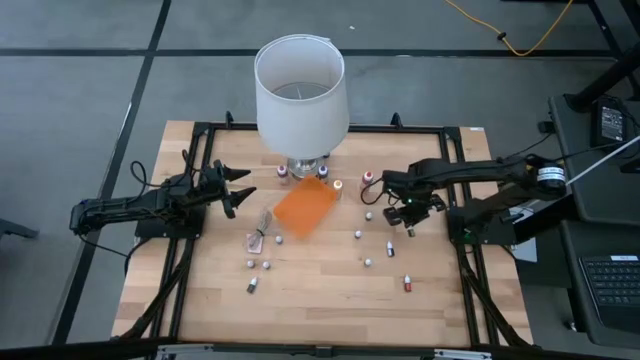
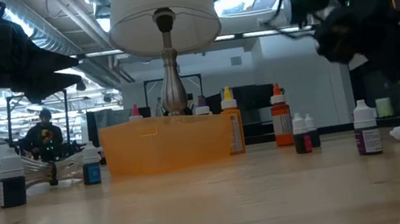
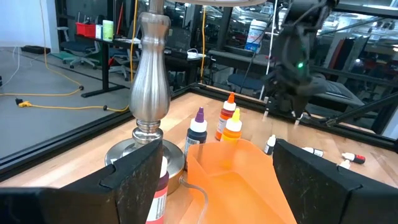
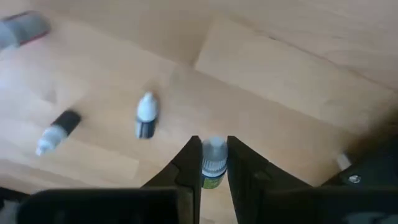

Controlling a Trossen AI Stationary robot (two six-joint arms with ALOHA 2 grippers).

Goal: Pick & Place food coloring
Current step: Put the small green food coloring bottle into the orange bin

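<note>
While my right gripper (image 4: 214, 163) pinches a tiny clear-capped, green-labelled dropper bottle (image 4: 213, 163), its lower half stays in view.
Beyond it two white-capped dark bottles (image 4: 147, 116) lie on the pale wooden table (image 4: 280, 93); my left gripper (image 3: 214, 180), fingers spread, waits beside the orange plastic tray (image 3: 233, 186).
</note>
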